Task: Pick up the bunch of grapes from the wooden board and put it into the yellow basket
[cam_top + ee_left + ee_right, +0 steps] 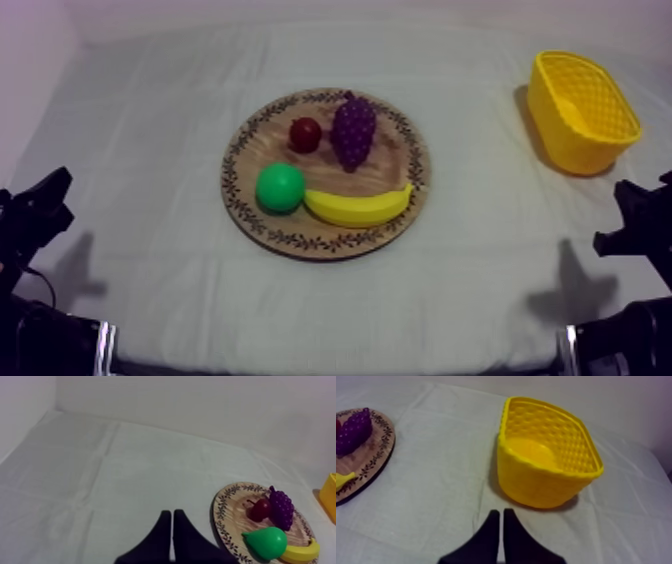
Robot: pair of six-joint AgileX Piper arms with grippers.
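My left gripper [172,515] is closed on nothing, its two black fingers lying together as a narrow wedge over the grey-white cloth [100,476] that covers the bench. It points across bare cloth, with the round wooden board [235,521] off to its right. My right gripper [500,512] is likewise closed on nothing, its fingers pressed together. It points towards the yellow basket [536,483], which stands upright on the cloth close ahead of it, mouth upward. From above, both arms sit low at the near edge of the bench, the left one at the left side and the right one at the right side, each well apart from the board. The board lies flat in the middle of the bench, and its patterned rim runs round four toy fruits. The bunch of grapes [353,130] rests on the far part of the board, stem end pointing away. The small red fruit [305,134] sits just beside it on the left; whether the two touch I cannot tell. On the near part of the board the green pear [280,188] lies to the left. The banana [360,207] curves along the rim to its right, one end meeting the pear. The basket stands at the far right of the bench, well apart from the board and the grapes.
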